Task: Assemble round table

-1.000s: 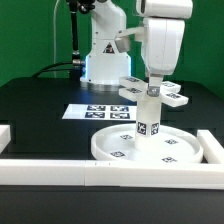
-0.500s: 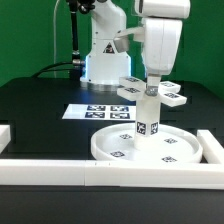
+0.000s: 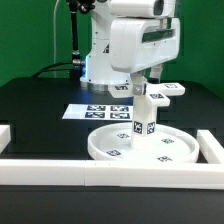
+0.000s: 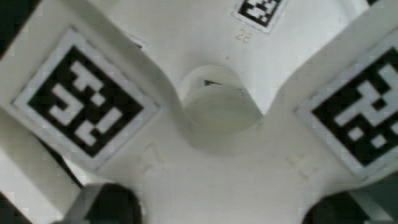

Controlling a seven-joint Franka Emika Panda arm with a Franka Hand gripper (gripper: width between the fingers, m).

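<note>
The large round disc (image 3: 103, 150) lies flat near the front rail. The short cylinder leg (image 3: 143, 118) stands upright on its middle. The cross-shaped base (image 3: 170, 91) sits on top of the leg. My gripper (image 3: 141, 90) reaches straight down and is shut on the base. In the wrist view the base (image 4: 196, 110) fills the picture with two tags showing, and my gripper (image 4: 240, 206) has its dark fingertips (image 4: 111, 205) on either side of it. The leg's top joint is hidden by the base.
The marker board (image 3: 92, 112) lies behind the disc. White border rails run along the front (image 3: 60, 170), at the exterior view's right (image 3: 212, 146) and left (image 3: 4, 134). The arm's pedestal (image 3: 98, 62) stands at the back.
My wrist has turned about the vertical axis, so the hand now shows its broad side. The cross-shaped base has turned with it on top of the leg. The disc has moved slightly left.
</note>
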